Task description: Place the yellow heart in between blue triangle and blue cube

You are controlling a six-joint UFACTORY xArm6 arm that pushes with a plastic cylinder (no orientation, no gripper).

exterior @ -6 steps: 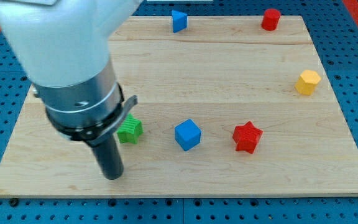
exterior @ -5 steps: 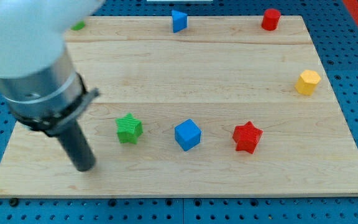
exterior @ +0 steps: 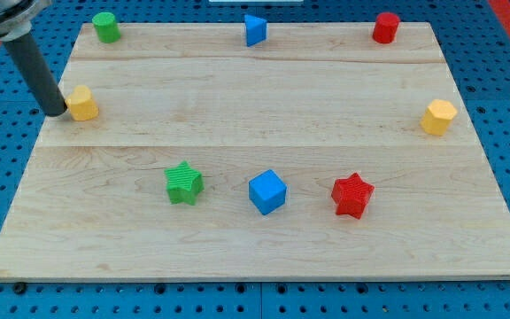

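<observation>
At the nine o'clock edge of the pale, grained wooden tabletop point(exterior: 255, 106), the small yellow plastic heart point(exterior: 82, 103) lies with my tip point(exterior: 56, 112) touching its nine o'clock side. The rig has no fingers, so no hold is possible. The heart looks light, rigid and smooth; it should slide readily but may rotate off a lobe, so contact is best kept central on its outer side. Its goal lies between the blue plastic triangle point(exterior: 254, 29) at twelve o'clock and the blue plastic cube point(exterior: 267, 192) toward six o'clock.
</observation>
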